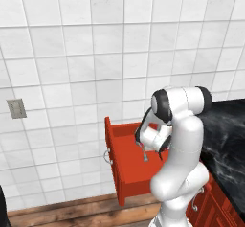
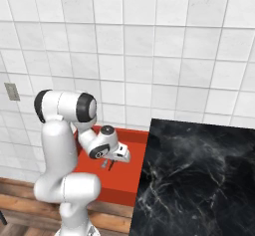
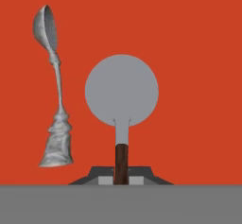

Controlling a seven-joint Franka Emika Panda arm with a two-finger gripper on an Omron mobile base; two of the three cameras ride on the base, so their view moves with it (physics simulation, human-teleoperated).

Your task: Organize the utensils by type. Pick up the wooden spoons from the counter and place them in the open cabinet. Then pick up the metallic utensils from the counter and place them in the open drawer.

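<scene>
Currently my jaws grip a round-headed utensil [image 3: 121,93] by its dark handle, hanging over the open drawer [image 1: 125,166]. Its long axis runs straight out from the jaws; a metal spoon [image 3: 54,90] lies parallel, beside it on the drawer floor.

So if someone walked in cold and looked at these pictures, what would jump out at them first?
The bright red open drawer pulled out under the white tiled wall, with the white arm bent down into it. In the hand view, the end effector is shut on the dark handle of a utensil with a flat grey round head, held over the drawer's red floor. Beside it lies a silver-grey metal spoon.
</scene>
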